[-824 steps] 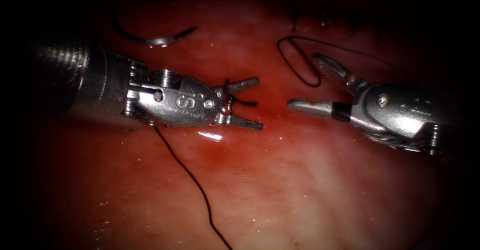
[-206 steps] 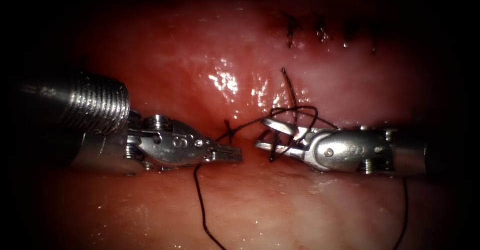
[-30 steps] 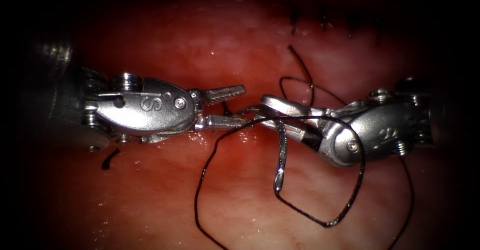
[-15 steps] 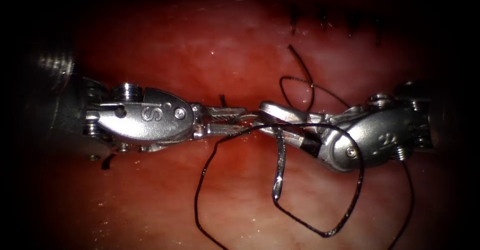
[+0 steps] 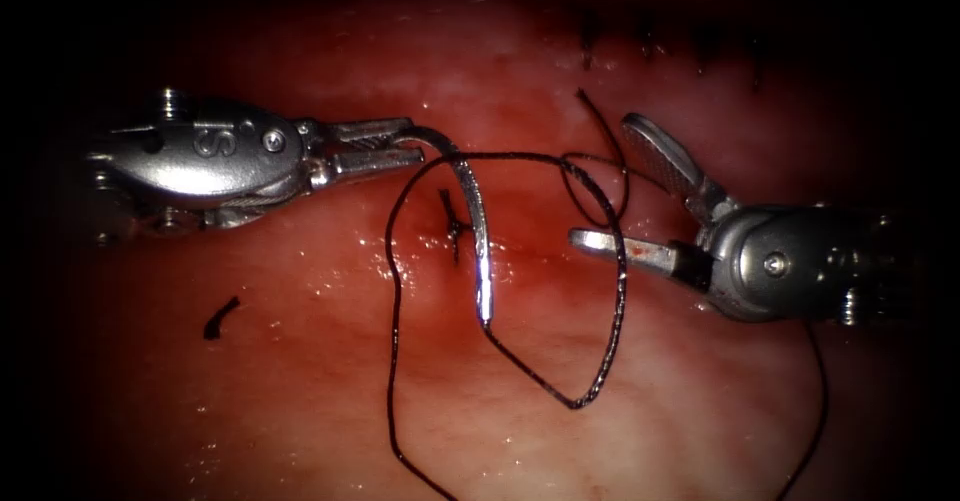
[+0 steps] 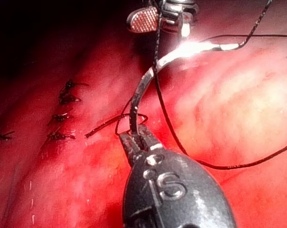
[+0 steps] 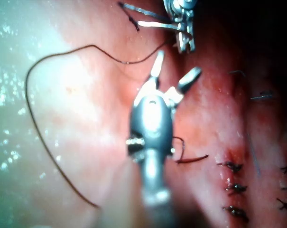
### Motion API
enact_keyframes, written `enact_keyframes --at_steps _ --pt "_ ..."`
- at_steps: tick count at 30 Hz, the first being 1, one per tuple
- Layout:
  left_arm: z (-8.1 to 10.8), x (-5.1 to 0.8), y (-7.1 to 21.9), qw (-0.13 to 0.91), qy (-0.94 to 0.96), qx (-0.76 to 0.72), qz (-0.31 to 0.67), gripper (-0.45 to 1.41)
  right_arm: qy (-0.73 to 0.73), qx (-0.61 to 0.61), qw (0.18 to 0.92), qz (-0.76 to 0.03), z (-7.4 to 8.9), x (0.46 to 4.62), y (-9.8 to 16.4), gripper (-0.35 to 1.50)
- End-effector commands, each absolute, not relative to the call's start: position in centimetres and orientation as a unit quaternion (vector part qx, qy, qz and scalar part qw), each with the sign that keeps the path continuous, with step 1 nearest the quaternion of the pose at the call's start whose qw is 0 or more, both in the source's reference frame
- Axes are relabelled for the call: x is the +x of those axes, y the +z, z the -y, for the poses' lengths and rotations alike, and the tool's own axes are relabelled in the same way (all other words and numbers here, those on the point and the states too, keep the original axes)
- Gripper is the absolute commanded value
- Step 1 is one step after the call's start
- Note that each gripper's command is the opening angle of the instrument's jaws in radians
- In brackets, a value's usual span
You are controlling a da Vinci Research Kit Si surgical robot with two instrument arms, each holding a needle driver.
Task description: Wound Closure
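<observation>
At the far left of the endoscope view a short cut end of thread lies on the tissue, well apart from both tools, with open room around it. The left tool is seen above it, jaws clamped on the needle at one end of its curve; the same grip is seen in the left wrist view. The needle is free of the tissue and hangs downward from the jaws over the middle of the wound, its lower end joined to the thread. Just beside the needle a small dark stitch is set in the tissue. The thread is laid in a wide loop around the needle, and one strand runs off the lower edge. To the right, the right tool is held with its jaws wide apart and nothing between them; clear tissue is left between it and the needle. A row of finished stitches is seen at the upper right. The surface is wet and stained with red fluid. Half a second earlier the needle was held in the right tool, with the left tool's tips touching it; it is now carried by the left tool alone, and the two tools are drawn apart.
</observation>
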State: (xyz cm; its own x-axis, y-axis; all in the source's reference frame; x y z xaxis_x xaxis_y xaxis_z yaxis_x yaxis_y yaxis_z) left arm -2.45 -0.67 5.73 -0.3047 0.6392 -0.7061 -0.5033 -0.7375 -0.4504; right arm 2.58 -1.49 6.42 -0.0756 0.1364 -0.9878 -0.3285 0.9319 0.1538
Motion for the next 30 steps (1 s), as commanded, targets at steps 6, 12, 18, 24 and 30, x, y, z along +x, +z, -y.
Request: enact_keyframes --at_steps 6,12,18,24,30 --pt "0.9 -2.78 6.05 0.388 0.761 -0.496 0.154 -0.45 0.157 -0.05 0.714 -0.68 1.49 2.64 6.47 1.2" --pt "1.03 -2.95 6.07 0.402 0.728 -0.512 0.216 -0.45 0.107 -0.047 0.749 -0.652 1.57 2.75 6.51 1.15" --pt "1.03 -2.96 6.02 0.418 0.685 -0.54 0.256 -0.45 0.05 -0.014 0.766 -0.641 1.74 2.83 6.64 1.15" --pt "1.02 -2.94 6.02 0.429 0.648 -0.56 0.288 -0.45 0.024 -0.011 0.765 -0.644 1.69 2.7 6.65 1.11" --pt "1.03 -2.97 6.01 0.431 0.633 -0.567 0.304 -0.45 0.015 -0.004 0.761 -0.649 1.79 2.84 6.63 1.11"
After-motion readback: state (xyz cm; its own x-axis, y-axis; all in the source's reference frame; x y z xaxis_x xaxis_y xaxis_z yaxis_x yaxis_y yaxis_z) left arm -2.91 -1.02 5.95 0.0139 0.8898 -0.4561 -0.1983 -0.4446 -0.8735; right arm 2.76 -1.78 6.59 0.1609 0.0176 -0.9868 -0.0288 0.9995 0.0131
